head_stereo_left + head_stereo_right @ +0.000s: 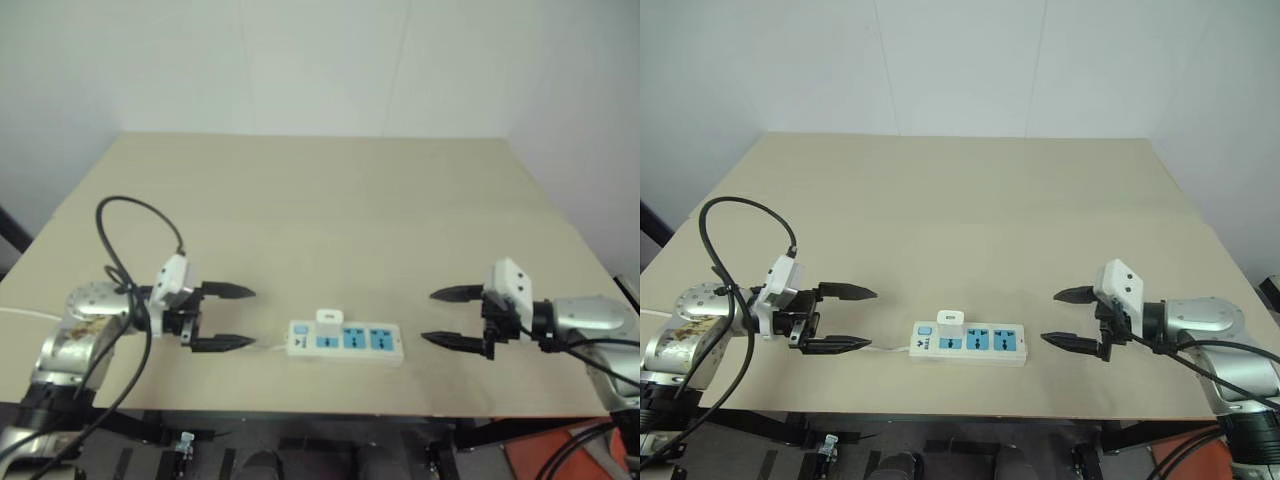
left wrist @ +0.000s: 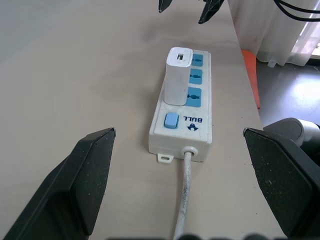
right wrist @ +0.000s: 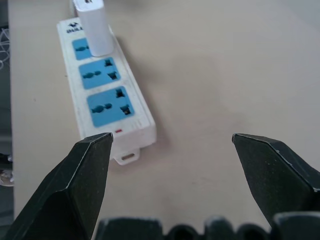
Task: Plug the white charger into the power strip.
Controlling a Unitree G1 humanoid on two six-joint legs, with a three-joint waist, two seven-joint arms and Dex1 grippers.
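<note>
- Power strip [image 1: 346,341]: long white glossy plastic bar with blue socket faces, laid flat on the matte beige table [image 1: 320,220], between both grippers.
- White charger [image 2: 177,76]: smooth rounded block, seated upright in the socket nearest the switch.
- Left gripper [image 1: 224,318]: black tapered fingers spread, nothing held.
- Right gripper [image 1: 450,317]: fingers spread, nothing held.

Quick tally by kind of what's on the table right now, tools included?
White charger, standing in the power strip's socket nearest the switch: 1
Power strip with cord: 1
Blue socket faces on the strip: 3
Open tools, left tool and right tool, one at each end of the strip, holding nothing: 2
Total things on the table: 4
</note>
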